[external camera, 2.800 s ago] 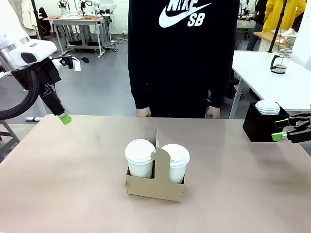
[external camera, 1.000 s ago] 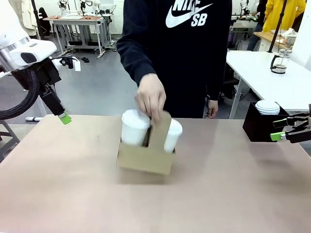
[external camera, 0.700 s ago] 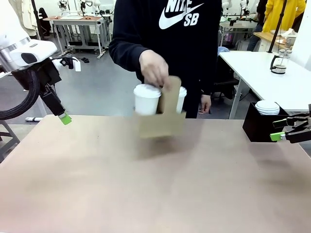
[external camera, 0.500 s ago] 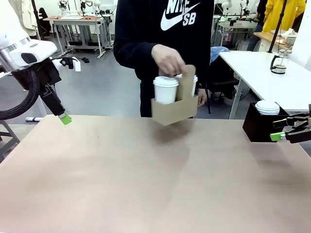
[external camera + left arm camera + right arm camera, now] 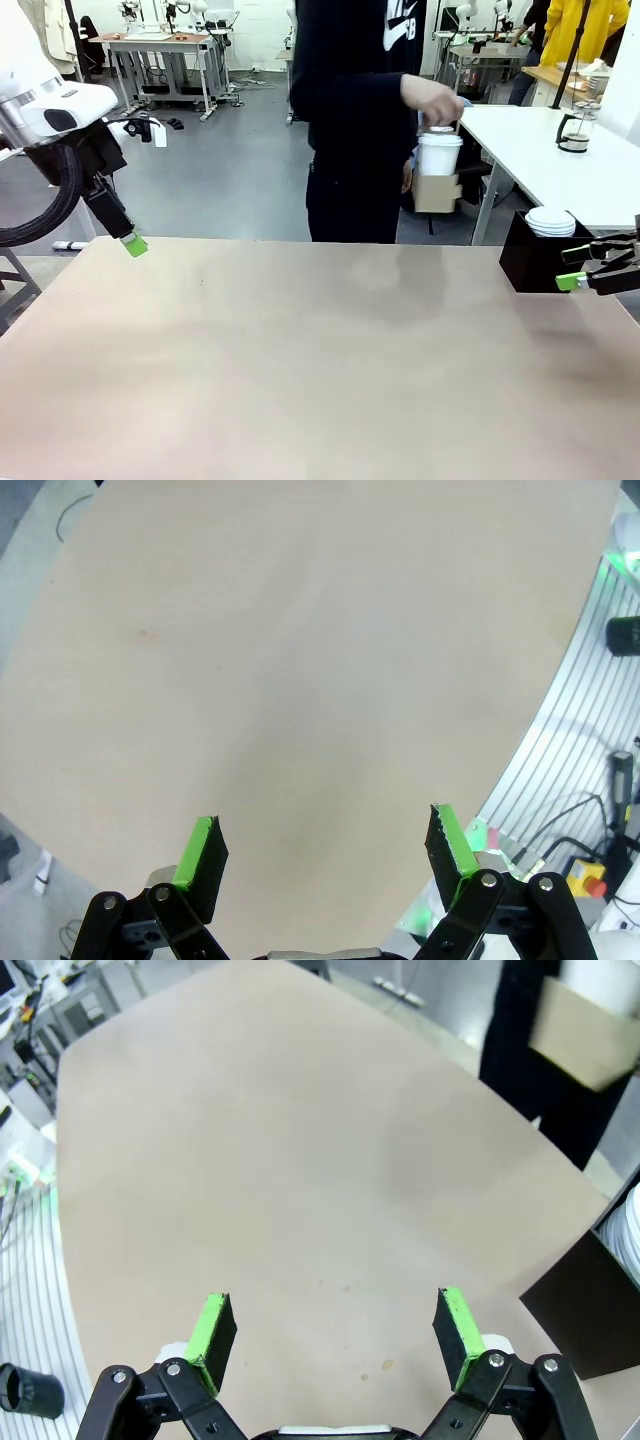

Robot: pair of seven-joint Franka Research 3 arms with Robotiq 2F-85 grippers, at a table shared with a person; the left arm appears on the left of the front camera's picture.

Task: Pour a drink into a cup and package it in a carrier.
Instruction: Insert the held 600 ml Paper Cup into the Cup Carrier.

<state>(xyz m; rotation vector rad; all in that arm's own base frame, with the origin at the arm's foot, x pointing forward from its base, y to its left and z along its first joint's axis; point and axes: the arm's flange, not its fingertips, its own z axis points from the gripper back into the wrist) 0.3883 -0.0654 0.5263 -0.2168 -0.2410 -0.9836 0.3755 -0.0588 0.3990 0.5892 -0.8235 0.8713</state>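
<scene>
White left arm (image 5: pixel 50 100) with thick black cable looping, black grippers tipped in green pads (image 5: pixel 200 852), person (image 5: pixel 360 120) in dark hoodie with white print, dark trousers

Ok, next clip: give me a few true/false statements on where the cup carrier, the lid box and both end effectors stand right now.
1. The brown cardboard carrier sits on the tan table. False: a person's hand holds it beyond the far edge.
2. The left end effector is open with nothing in it. True.
3. The right end effector grips a lid. False: it is open with nothing in it.
4. A white lidded paper cup stands in the carrier. True.
5. The black open-topped box holds white lids. True.
</scene>
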